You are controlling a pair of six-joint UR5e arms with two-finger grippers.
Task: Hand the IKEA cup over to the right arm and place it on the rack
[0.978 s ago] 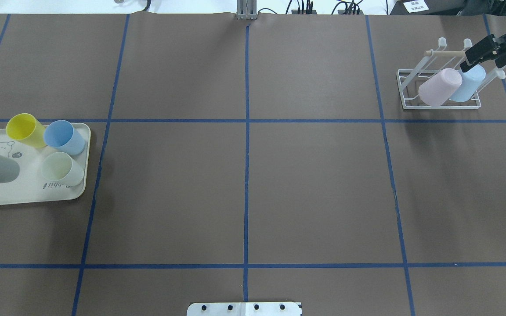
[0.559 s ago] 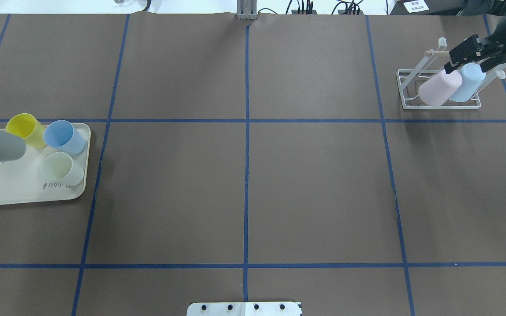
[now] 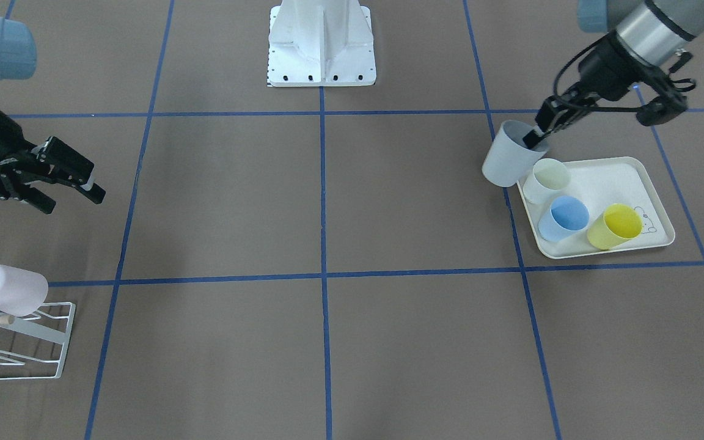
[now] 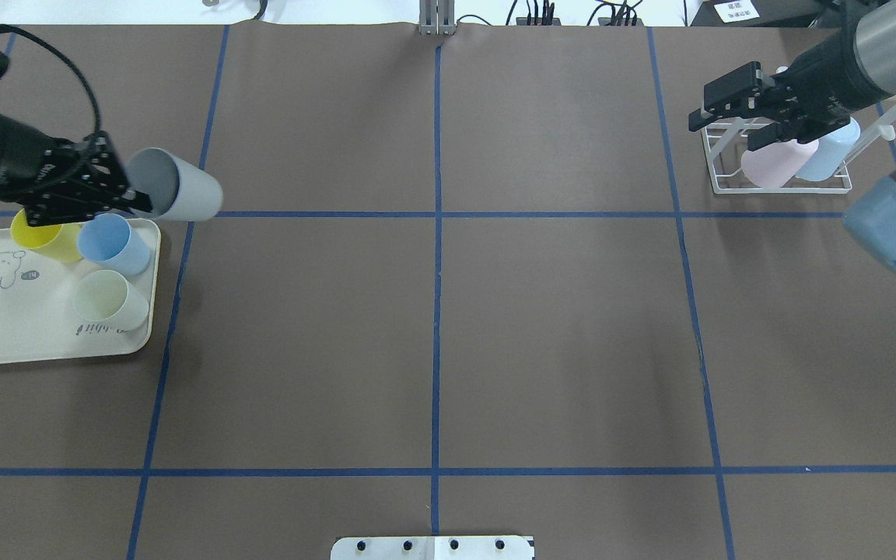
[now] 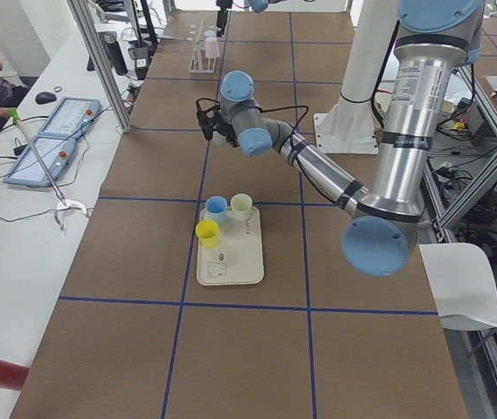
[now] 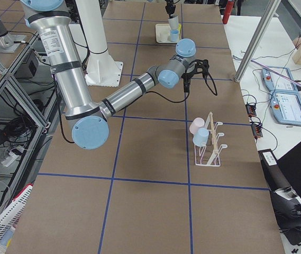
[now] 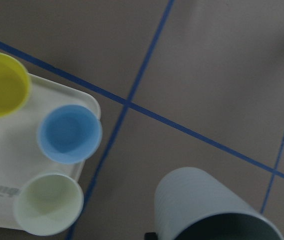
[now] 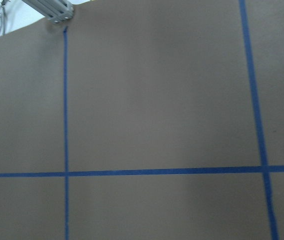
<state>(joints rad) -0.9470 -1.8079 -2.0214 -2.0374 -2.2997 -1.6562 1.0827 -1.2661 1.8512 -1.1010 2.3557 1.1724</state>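
– At upper left, overhead view: the grey cup [image 4: 183, 194]?
– Clamped by its rim in left gripper [image 4: 134, 204], aloft beside tray [image 4: 28, 346]. Upper right: right gripper [image 4: 722, 132] spread, empty, near rack [image 4: 782, 189].

Grey cup [image 4: 183, 194], cream tray [image 4: 20, 342], white rack [image 6: 211, 140], brown table [image 4: 557, 327]

In the overhead view a brown-covered table [image 4: 557, 334] fills the frame, divided into large rectangles by blue tape lines [image 4: 436, 311]. A cream tray [image 4: 28, 327] lies flat at the left edge (a small animal drawing shows on its bare part). A white wire rack [image 4: 775, 189] stands at the upper right. A white base plate [image 4: 432, 547] sits at the bottom centre.
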